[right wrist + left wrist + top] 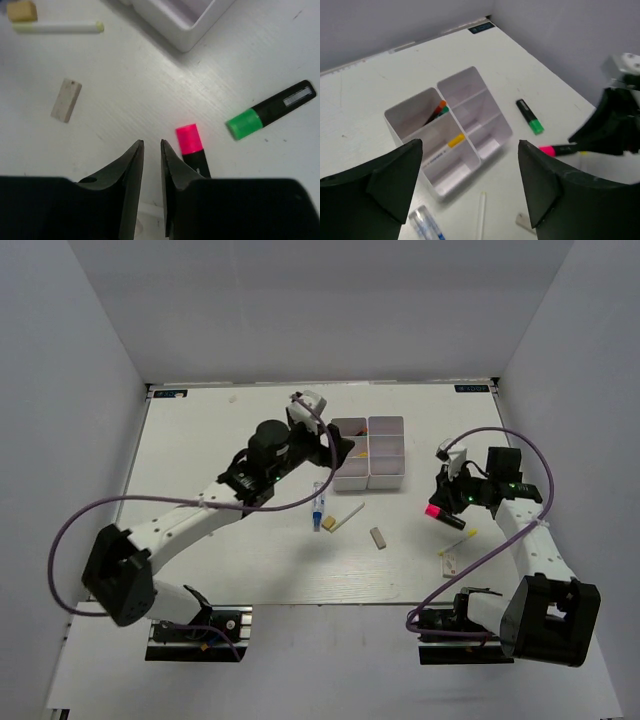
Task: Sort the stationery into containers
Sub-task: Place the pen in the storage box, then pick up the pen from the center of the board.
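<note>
The white organiser tray [368, 485] stands at the table's middle back; it holds orange and green pens [438, 109] and a yellow-capped pen [451, 142]. My left gripper [340, 448] hovers at its left side, open wide and empty [469, 144]. The blue-white tube [318, 508], a white stick [346, 516], a tan eraser [328, 524] and a grey eraser [378, 537] lie in front of the tray. My right gripper [151, 142] is slightly open and empty, just left of the pink highlighter [191, 145]. The green marker [270, 110] lies beyond it.
Another white stick with a yellow end [456, 550] lies near the right arm. White walls enclose the table on the left, back and right. The right arm's cable [520, 440] loops above the table's right side.
</note>
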`<action>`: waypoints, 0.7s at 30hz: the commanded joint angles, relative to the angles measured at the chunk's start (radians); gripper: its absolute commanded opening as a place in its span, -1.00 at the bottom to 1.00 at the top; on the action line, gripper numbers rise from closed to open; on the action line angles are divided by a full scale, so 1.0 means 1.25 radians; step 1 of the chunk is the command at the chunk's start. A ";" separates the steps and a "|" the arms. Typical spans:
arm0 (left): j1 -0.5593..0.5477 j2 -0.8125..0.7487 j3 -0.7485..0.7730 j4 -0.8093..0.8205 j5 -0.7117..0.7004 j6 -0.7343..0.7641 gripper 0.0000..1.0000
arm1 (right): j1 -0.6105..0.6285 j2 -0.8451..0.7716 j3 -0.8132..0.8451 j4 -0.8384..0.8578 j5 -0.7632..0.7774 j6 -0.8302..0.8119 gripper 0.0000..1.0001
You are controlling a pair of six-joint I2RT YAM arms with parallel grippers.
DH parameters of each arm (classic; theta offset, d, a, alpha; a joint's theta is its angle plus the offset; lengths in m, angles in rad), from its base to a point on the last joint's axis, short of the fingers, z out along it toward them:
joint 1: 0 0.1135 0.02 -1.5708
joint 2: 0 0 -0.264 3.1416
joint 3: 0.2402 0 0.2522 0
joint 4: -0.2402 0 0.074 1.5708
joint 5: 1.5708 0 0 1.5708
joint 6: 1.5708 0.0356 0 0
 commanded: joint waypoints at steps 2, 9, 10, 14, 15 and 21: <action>-0.004 -0.116 -0.125 -0.093 0.102 -0.068 0.99 | -0.009 0.001 0.009 -0.212 -0.039 -0.398 -0.49; -0.004 -0.191 -0.220 -0.125 0.117 -0.100 0.99 | -0.042 -0.009 -0.009 -0.410 0.076 -0.771 -0.30; -0.004 -0.200 -0.229 -0.125 0.117 -0.100 0.99 | -0.052 0.006 0.003 -0.413 0.089 -0.802 -0.30; -0.004 -0.215 -0.270 -0.125 0.117 -0.093 0.99 | -0.076 0.050 0.055 -0.511 0.171 -0.909 -0.28; -0.004 -0.222 -0.280 -0.117 0.117 -0.093 0.99 | -0.080 0.052 0.067 -0.518 0.179 -0.958 -0.28; -0.004 -0.223 -0.331 -0.092 0.125 -0.093 0.99 | -0.086 0.051 0.046 -0.432 0.266 -1.040 -0.22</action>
